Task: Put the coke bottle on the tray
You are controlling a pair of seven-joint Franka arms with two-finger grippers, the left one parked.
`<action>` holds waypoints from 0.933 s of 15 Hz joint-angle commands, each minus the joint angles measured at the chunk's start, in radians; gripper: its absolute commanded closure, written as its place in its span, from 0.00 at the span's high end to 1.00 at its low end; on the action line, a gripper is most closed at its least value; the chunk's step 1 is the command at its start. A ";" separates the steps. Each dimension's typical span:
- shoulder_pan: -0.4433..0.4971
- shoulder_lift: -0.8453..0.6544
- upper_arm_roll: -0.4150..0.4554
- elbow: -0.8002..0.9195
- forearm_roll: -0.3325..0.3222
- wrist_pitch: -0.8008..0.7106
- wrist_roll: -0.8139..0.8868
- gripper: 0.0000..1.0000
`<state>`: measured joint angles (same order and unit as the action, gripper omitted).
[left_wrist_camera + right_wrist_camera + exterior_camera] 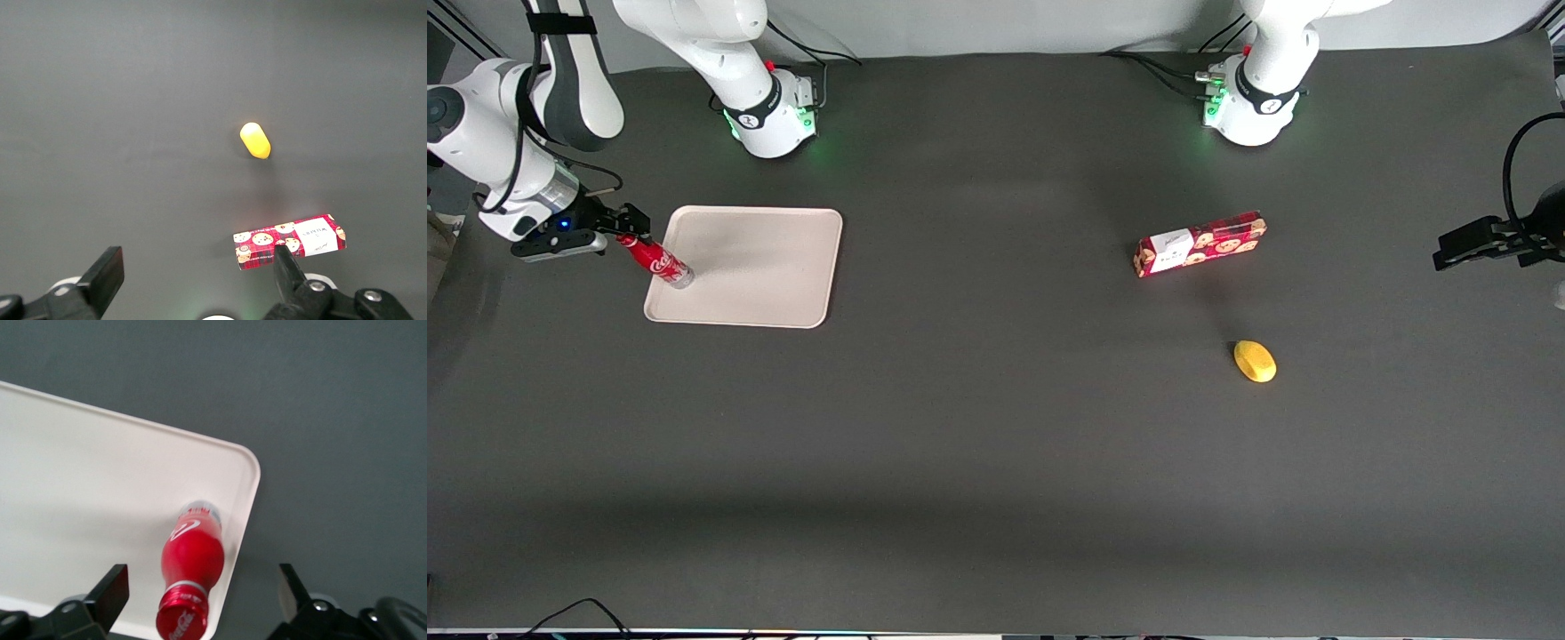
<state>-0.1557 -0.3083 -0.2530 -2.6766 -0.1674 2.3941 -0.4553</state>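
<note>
Nearly done: coke bottle point(192, 577) standing on tray point(80, 487) near its edge, gripper point(200, 593) spread apart above the cap, only withdrawal left.

The working arm is glossy white with rounded shells and a dark grey band wrapped around one link. Black cables run along it toward the wrist, where a silver collar meets a black housing with a small blue light just above the claw point(633, 228). The claw itself is black, with two flat, angular fingers point(107, 597). The arm's round white base, up the arm from the claw, wears a black ring and glows green.
</note>
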 commanded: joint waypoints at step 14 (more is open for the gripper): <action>0.024 0.348 0.279 1.065 0.149 -0.682 0.322 1.00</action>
<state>-0.1373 -0.0704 -0.0118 -1.8105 -0.0499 1.8359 -0.1916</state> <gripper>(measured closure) 0.000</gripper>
